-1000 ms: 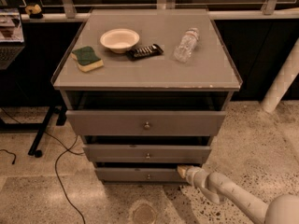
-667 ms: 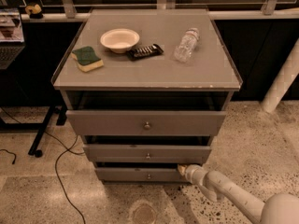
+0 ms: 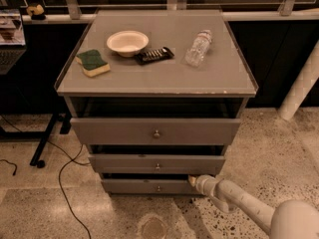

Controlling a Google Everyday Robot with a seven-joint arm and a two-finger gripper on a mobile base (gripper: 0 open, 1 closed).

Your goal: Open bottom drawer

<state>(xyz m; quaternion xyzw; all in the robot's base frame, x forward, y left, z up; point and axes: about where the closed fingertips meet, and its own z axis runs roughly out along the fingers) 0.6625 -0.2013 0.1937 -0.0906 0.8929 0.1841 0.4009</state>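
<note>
Slipping looks like the main risk. The arm [image 3: 249, 205] comes in from low on the right, and its pincer [image 3: 192, 180] sits at the upper right corner of the bottom drawer [image 3: 129, 186], to the right of the knob [image 3: 159, 188] and slightly above it, not on it. A pull from that corner could twist the drawer in its runners and jam it. The tip could also slide off the edge, since there seems to be little there to catch.

I cannot tell whether the pincer is apart or together. Its tip appears to touch the top edge of the drawer front or sit in the dark gap above it, and I cannot tell which. It carries nothing that I can see.

The bottom drawer is the lowest of three and looks barely out. Above the knob, the middle drawer [image 3: 124, 163] overhangs it, so a rising tip could knock that front. Higher still, the top drawer [image 3: 114, 131] juts out furthest.

Far above the knob, a bowl [image 3: 127, 42], a sponge [image 3: 92, 62] and a lying bottle [image 3: 198, 48] rest on the desk [image 3: 164, 78]. A hard jerk could set the bottle rolling.
</note>
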